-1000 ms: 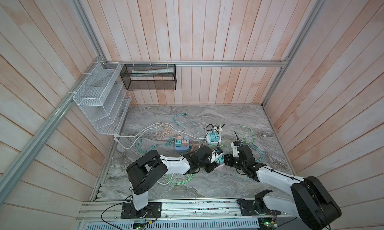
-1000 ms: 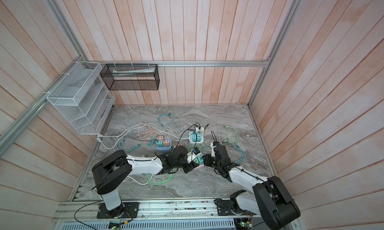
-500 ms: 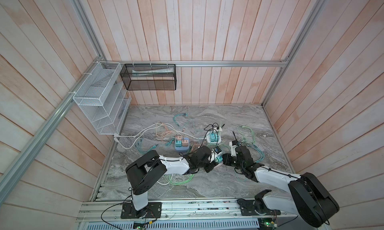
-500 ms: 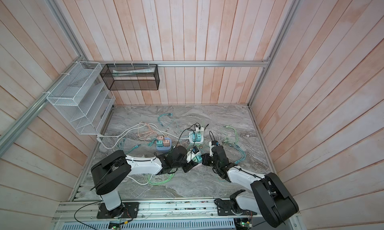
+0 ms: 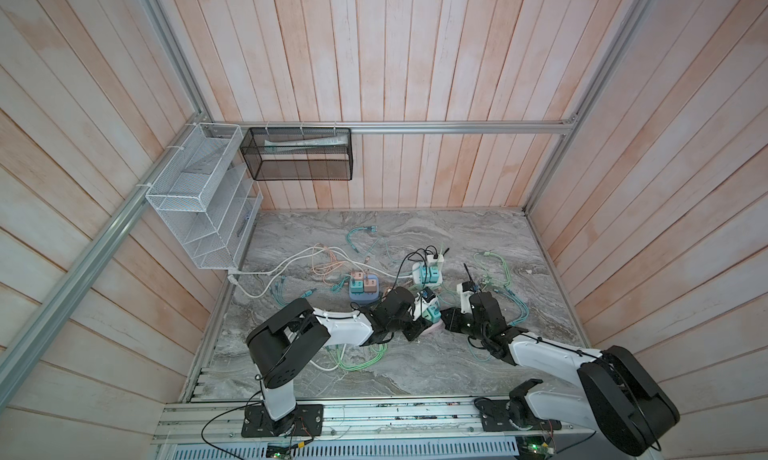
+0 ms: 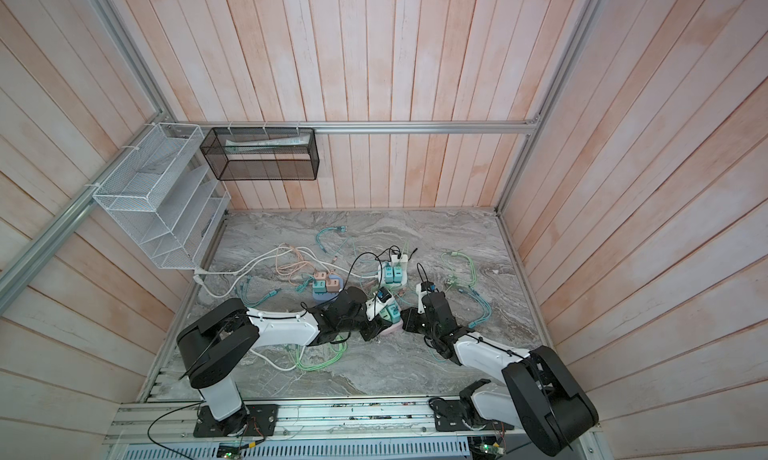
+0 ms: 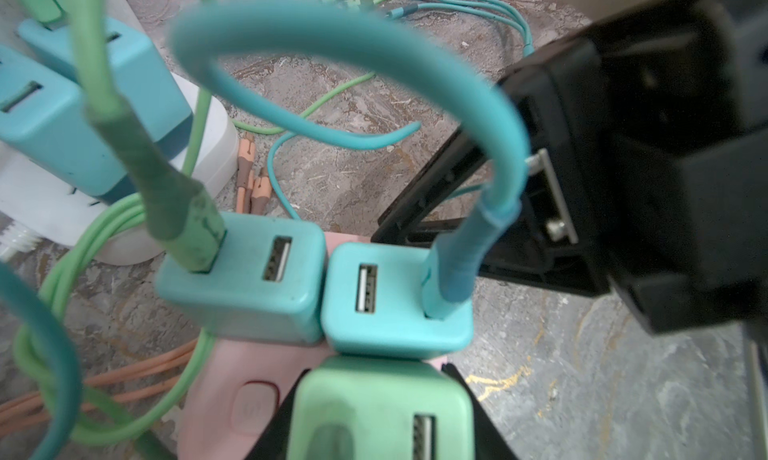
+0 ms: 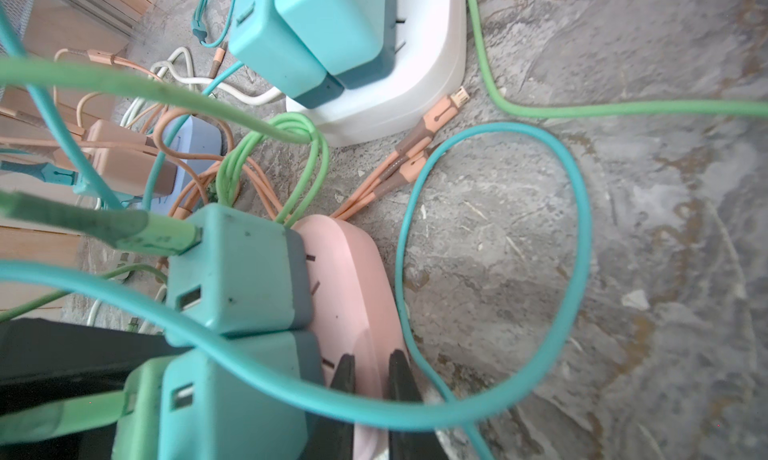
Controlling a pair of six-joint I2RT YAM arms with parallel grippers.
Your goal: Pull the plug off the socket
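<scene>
Here, left gripper: clamped on the green charger plug, for pulling;
right gripper: pinching the pink socket strip, likely to anchor it

Three power strips lie on the table: a pink strip, a white strip at its 12 o'clock and a blue strip at its 10 o'clock.

The pink strip carries three chargers: two teal chargers and one green charger. The white strip carries two turquoise chargers. The blue strip carries a charger cluster, seemingly four, too small to be sure.

The cables are tangled past counting.

Two baskets hang at the table's 10 to 11 o'clock: one white rack and one black basket.

There are two arms: the left arm and the right arm.
</scene>
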